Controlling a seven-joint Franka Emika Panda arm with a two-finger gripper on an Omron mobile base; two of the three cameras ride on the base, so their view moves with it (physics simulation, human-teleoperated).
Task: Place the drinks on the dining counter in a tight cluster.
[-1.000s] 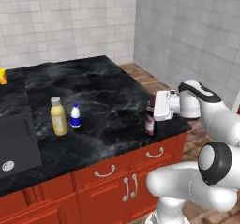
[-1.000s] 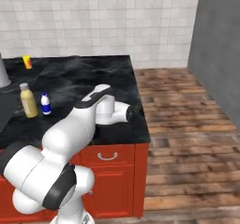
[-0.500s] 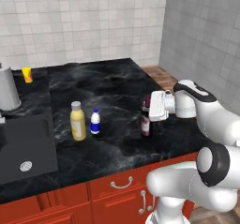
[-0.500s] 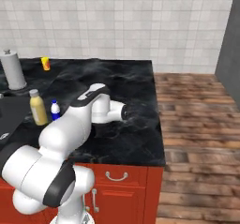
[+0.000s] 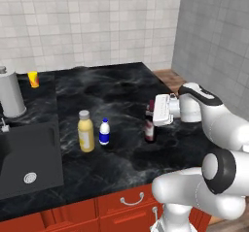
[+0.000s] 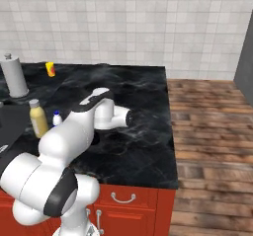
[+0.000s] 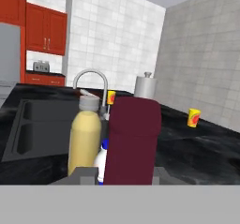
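Note:
My gripper (image 5: 151,112) is shut on the neck of the dark wine bottle (image 5: 150,128), which stands upright with its base on or just above the black marble dining counter (image 5: 121,88). In the hand view its dark red top (image 7: 132,138) fills the space between my fingertips (image 7: 87,173). The yellow bottle (image 5: 86,131) with a grey cap and the small blue-and-white bottle (image 5: 104,131) stand side by side to the left of the wine bottle, about a hand's width away. Both also show in the right base view, yellow bottle (image 6: 37,117) and blue-and-white bottle (image 6: 57,118), and in the hand view, yellow bottle (image 7: 84,136) and blue-and-white bottle (image 7: 101,160).
An inset black sink (image 5: 24,156) lies left of the bottles, with its curved faucet (image 7: 90,75) behind. A tall grey paper towel cylinder (image 5: 9,92) and a small orange cup (image 5: 33,78) stand at the back left. The counter's right edge drops to a wooden floor (image 6: 212,121).
The whole picture has shifted, so the base has driven. Relative to the counter, the held wine bottle has come in from the right edge and now stands nearer the other two bottles.

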